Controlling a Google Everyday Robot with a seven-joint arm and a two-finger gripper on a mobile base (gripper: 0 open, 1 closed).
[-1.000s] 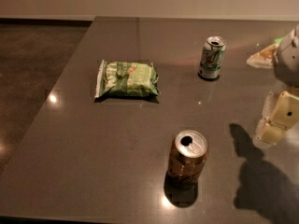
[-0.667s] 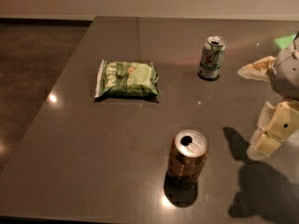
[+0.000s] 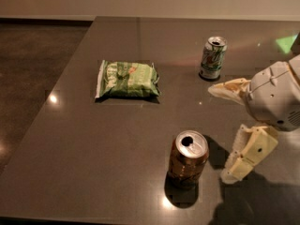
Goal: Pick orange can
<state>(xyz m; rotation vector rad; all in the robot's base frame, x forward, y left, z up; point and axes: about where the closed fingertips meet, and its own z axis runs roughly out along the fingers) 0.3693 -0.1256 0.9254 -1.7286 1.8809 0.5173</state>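
The orange can point(image 3: 188, 159) stands upright on the dark table point(image 3: 93, 139), near the front edge, with an orange-brown patterned body and a silver top with a dark hole. My gripper point(image 3: 222, 132) is to the right of the can, a short way off, and touches nothing. Its two cream fingers are spread apart: one finger point(image 3: 227, 88) points left at the back, the other finger point(image 3: 246, 156) hangs lower at the front, beside the can. The gripper is open and empty.
A white-and-green can point(image 3: 213, 57) stands upright at the back, behind the gripper. A green snack bag point(image 3: 126, 78) lies flat on the left middle of the table. The table's left edge drops to a dark floor point(image 3: 33, 69).
My gripper has moved left and forward toward the orange can. The can, the other can and the bag have not moved.
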